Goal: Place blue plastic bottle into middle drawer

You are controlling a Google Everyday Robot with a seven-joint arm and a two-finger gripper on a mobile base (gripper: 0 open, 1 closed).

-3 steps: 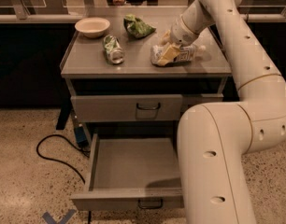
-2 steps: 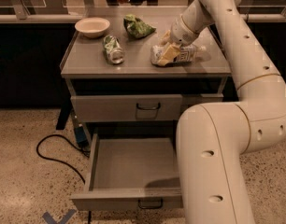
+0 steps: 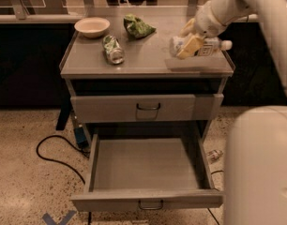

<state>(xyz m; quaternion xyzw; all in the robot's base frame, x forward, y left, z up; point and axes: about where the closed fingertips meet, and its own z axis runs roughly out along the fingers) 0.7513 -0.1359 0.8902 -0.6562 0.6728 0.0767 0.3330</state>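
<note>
The blue plastic bottle (image 3: 210,46) is held on its side just above the right end of the cabinet top, white cap pointing right. My gripper (image 3: 189,44) reaches in from the upper right and is closed around the bottle's body, covering its left half. The middle drawer (image 3: 147,199) is pulled wide open below, grey, with a small loop handle at the centre of its front; nothing shows inside it.
On the cabinet top (image 3: 148,60) are a white bowl (image 3: 92,26), a green foil snack bag (image 3: 138,26) and a green-and-silver can (image 3: 113,49). The upper drawer (image 3: 147,108) is shut. A black cable (image 3: 54,156) lies on the floor at left. My arm's large white link (image 3: 260,168) fills the lower right.
The gripper and the bottle have risen off the cabinet top and shifted to the right. The arm's lower link has swung right, uncovering the open drawer.
</note>
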